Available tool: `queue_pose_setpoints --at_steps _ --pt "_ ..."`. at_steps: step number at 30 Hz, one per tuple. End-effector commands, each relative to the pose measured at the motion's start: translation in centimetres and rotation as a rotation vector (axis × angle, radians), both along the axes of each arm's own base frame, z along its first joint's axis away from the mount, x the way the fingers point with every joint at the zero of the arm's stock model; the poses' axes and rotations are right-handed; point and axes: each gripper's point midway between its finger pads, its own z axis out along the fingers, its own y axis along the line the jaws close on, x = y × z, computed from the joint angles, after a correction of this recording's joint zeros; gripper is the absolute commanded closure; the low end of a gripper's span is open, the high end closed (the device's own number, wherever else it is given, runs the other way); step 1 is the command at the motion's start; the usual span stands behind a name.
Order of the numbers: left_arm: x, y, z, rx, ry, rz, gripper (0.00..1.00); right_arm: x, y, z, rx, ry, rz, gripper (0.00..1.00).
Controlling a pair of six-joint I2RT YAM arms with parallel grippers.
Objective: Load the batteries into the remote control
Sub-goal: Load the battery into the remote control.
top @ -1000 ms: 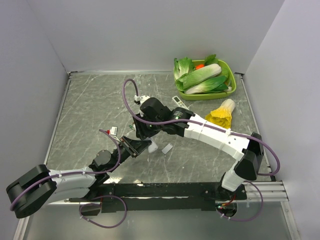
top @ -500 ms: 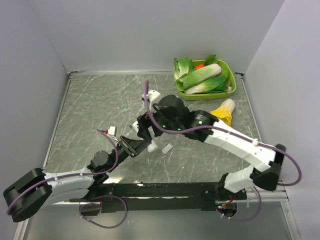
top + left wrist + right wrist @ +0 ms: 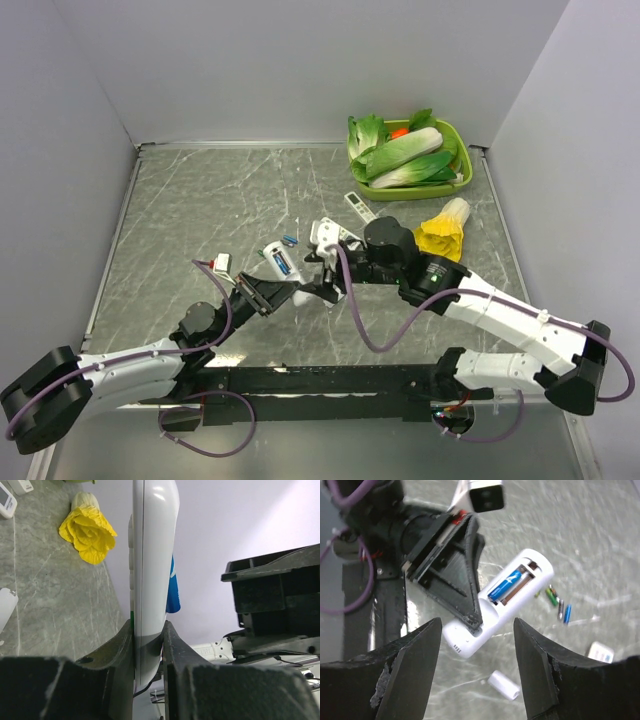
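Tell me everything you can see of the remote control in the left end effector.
The remote control is a slim white plastic-looking bar with rounded ends, clamped near one end in the shut left end effector. Its back faces up with the cover off: one blue battery lies in the open bay, and the slot beside it is empty. Whether it touches the table is unclear.

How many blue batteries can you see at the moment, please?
2. One blue battery sits in the open compartment of the remote control; the other lies on the table beside the green cells. More may be hidden.
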Motion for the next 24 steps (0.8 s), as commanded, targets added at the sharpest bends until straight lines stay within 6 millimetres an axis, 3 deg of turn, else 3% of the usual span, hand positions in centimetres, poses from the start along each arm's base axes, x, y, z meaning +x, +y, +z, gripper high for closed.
queue_pose_setpoints --at_steps 1,6,8,12,24 --pt "-1.1 0.9 -3.4 0.031 0.051 -0.023 0.99 -1.1 0.9 3.5 0.182 -0.276 0.274 0.33" --pt "-1.4 0.6 -2.9 0.029 0.040 -0.042 0.99 -0.6 0.8 2.0 0.183 -0.272 0.408 0.35" --pt "-1.4 0.6 -2.9 0.029 0.039 -0.048 0.99 -0.6 1.0 1.9 0.177 -0.271 0.453 0.44" --pt "-1.5 0.4 -2.7 0.033 0.032 -0.058 0.99 -0.4 1.7 0.7 0.140 -0.234 0.507 0.51" --pt "-1.6 -0.3 -2.1 0.029 0.014 -0.085 0.99 1.1 2.7 -0.8 0.097 -0.222 0.490 0.52"
